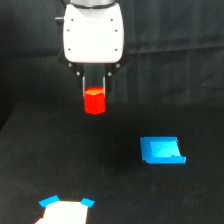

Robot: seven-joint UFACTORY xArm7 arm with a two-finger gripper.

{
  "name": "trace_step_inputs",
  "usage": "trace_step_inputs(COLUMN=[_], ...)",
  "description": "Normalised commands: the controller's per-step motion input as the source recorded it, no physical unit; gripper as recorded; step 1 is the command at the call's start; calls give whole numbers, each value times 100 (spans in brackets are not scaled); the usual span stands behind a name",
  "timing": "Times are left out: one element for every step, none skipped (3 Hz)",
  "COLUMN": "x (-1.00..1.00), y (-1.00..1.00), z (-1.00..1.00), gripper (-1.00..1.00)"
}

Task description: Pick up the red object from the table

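Holding the red block [94, 101] clenched in my tool [94, 95], clear above the table [60, 160]; pickup looks done, nothing left.

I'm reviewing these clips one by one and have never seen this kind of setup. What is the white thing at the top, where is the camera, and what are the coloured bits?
The white box at the top is the end of a robot arm. Its tool, two thin dark fingers pointing down, is shut on the red object, a small faceted block that appears lifted above the table, the flat black surface. There is just one picture, from a camera standing off the arm and facing the scene. On the table, toward the exterior view's right, lies a flat blue piece. At the bottom edge sits a pale item with blue corners, cut off, so I cannot say what it is. Behind hangs a black cloth.
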Motion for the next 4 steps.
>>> trace_step_inputs(x=[-4, -6, -24, -19], y=[-68, -17, -100, -42], z=[27, 1, 48, 11], gripper=[-100, -100, -100, -100])
